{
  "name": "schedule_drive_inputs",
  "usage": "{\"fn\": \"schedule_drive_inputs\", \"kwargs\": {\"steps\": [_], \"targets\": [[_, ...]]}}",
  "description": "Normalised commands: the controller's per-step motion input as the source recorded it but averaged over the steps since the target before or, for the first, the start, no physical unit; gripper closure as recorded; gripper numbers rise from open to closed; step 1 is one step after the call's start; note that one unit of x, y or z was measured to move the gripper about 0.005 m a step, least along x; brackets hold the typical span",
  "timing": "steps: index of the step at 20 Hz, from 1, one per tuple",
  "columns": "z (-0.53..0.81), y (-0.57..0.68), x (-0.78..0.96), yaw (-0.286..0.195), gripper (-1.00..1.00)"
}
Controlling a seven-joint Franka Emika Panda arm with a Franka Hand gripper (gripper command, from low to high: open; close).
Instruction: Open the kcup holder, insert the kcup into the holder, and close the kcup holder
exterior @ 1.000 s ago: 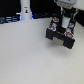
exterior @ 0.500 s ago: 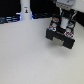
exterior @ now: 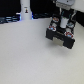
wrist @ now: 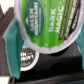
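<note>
One kcup (wrist: 47, 26) fills the wrist view, its green round lid reading "Dark Magic", pinched between two teal fingers (wrist: 14, 42) of the gripper (exterior: 62, 23), whose jaws are clamped on it. Below it sits one black kcup holder (exterior: 61, 37), with one other pod (wrist: 27, 56) visible inside. In the exterior view the gripper hangs right over the holder on the white table (exterior: 27, 57). One tall white robot arm column (exterior: 25, 11) stands well apart, toward the exterior view's left.
</note>
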Motion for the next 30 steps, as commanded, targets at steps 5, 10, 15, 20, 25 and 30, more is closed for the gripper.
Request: {"fn": "schedule_drive_inputs", "kwargs": {"steps": [5, 10, 15, 20, 25, 30], "targets": [[-0.07, -0.10, -0.26, -0.035, 1.00], [-0.16, 0.01, 0.00, 0.010, 1.00], [-0.22, 0.02, -0.05, 0.024, 1.00], [-0.13, 0.15, -0.19, 0.074, 1.00], [-0.07, 0.09, -0.28, 0.058, 1.00], [-0.01, 0.03, -0.22, 0.057, 1.00]]}}
